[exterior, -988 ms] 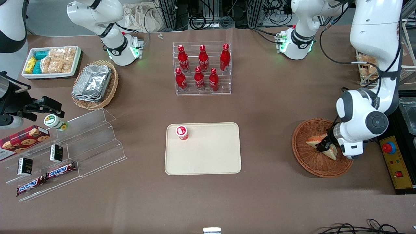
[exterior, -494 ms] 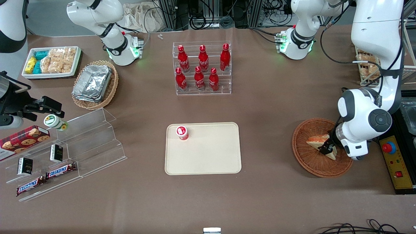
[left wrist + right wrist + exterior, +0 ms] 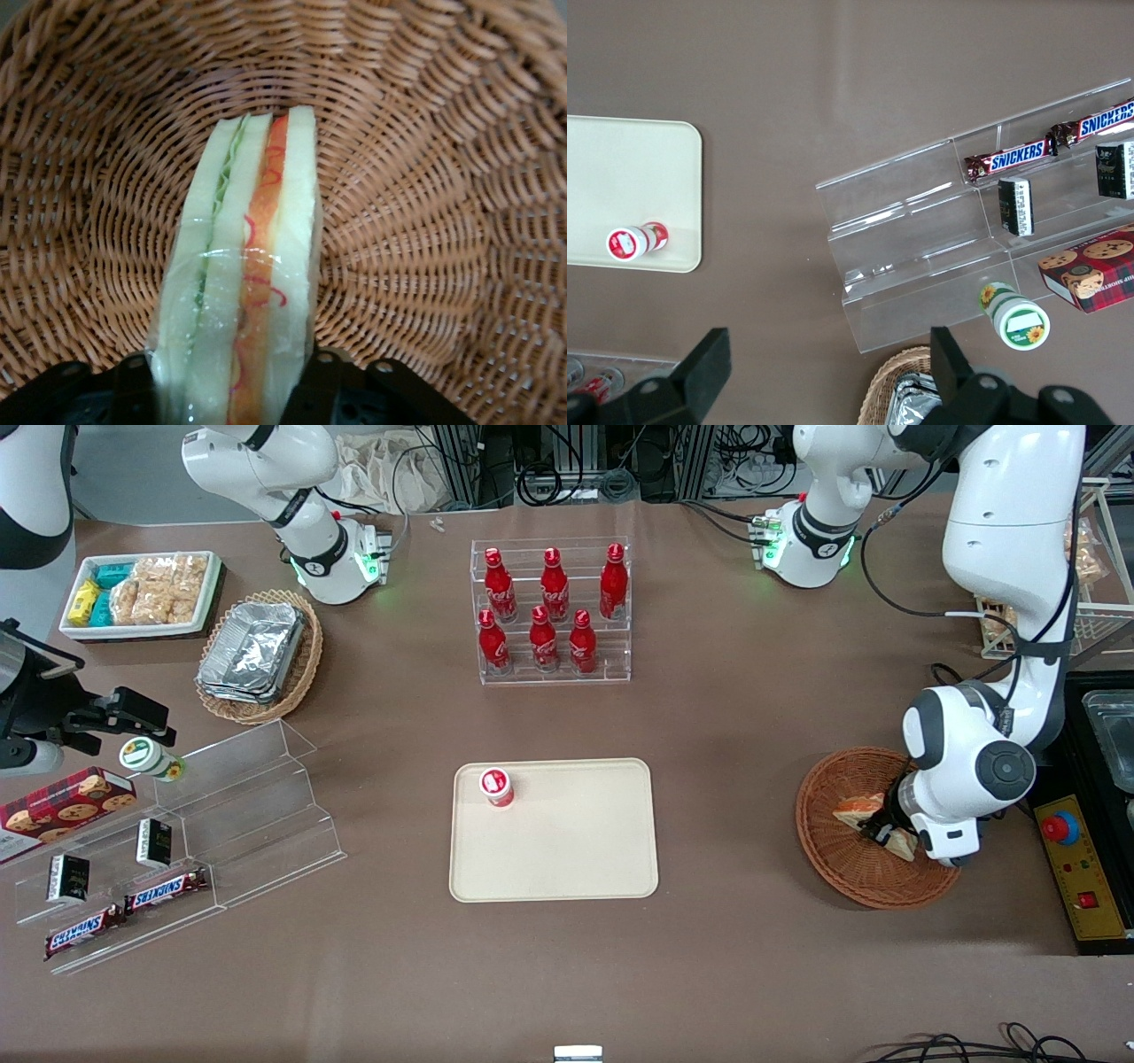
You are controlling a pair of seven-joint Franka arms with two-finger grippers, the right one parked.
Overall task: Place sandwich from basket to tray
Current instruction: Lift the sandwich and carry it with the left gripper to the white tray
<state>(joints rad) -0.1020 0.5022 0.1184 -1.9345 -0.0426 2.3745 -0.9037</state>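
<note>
The sandwich is a white-bread wedge with orange-red and green filling, lying in the round reddish-brown wicker basket toward the working arm's end of the table. My left gripper is down inside the basket, shut on the sandwich. In the left wrist view the sandwich stands on edge between my gripper's two black fingers, one pressed on each bread face, with the basket's weave all round. The cream tray lies at the table's middle, nearer the basket than the parked arm.
A small red-and-white capped bottle stands on the tray's corner. A rack of red bottles stands farther from the camera than the tray. A red stop button box sits beside the basket. Clear stepped shelves hold snack bars.
The left arm's wrist has come down a little, and the gripper has closed on the sandwich inside the basket.
</note>
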